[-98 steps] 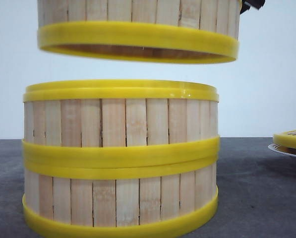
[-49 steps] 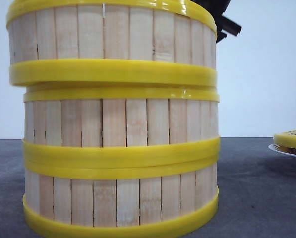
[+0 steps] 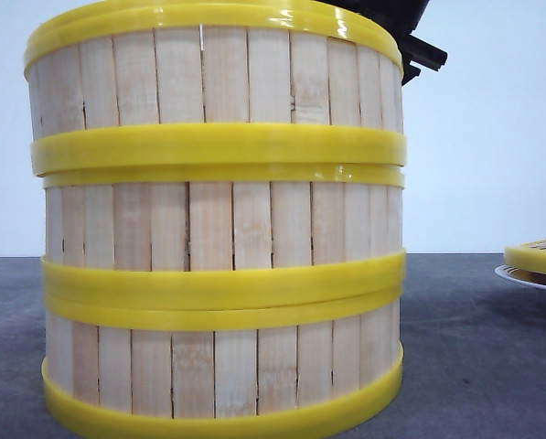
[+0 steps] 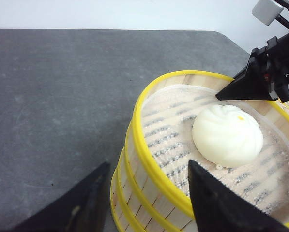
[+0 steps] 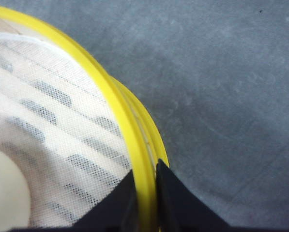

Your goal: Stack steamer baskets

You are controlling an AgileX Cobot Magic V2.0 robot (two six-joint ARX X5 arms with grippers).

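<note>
Top steamer basket (image 3: 216, 91) seated on stack; right gripper (image 5: 143, 203) jaws pinch its rim, release next; left gripper (image 4: 144, 203) jaws wide, empty.

Three steamer baskets (image 3: 218, 238) stacked upright on table, top one slightly offset (white bun inside)

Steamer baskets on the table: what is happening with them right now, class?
Three steamer baskets stand in one stack on the grey table. The right gripper has its fingers shut on the rim of the top basket, which sits a little off-centre on the one below. A white bun lies inside it on a cloth liner. The left gripper is open beside the stack, holding nothing. A lid rests on a plate at the far right.
</note>
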